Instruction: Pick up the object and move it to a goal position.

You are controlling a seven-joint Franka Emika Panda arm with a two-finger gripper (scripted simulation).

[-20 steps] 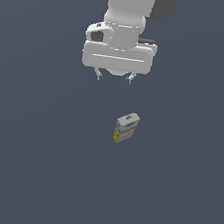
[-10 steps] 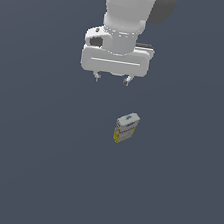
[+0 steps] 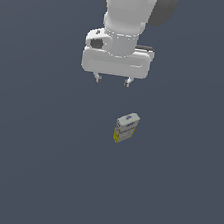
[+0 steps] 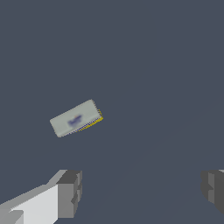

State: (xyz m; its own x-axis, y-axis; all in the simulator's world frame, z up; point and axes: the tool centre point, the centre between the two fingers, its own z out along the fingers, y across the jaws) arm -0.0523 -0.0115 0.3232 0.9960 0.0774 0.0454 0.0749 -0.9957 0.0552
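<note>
Currently gripper (image 3: 112, 81) fingers spread apart, empty, hovering above floor (image 3: 31, 163); box (image 3: 126, 127) lies apart from it, untouched.

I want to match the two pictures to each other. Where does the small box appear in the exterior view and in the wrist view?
Exterior view: the small box lies on the grey floor just right of the picture's centre, below the open gripper, apart from it.
Wrist view: the small box lies apart from the gripper's fingers, its blue mark facing the camera.
Shared landmark: the gripper's fingertips appear in both views.
</note>
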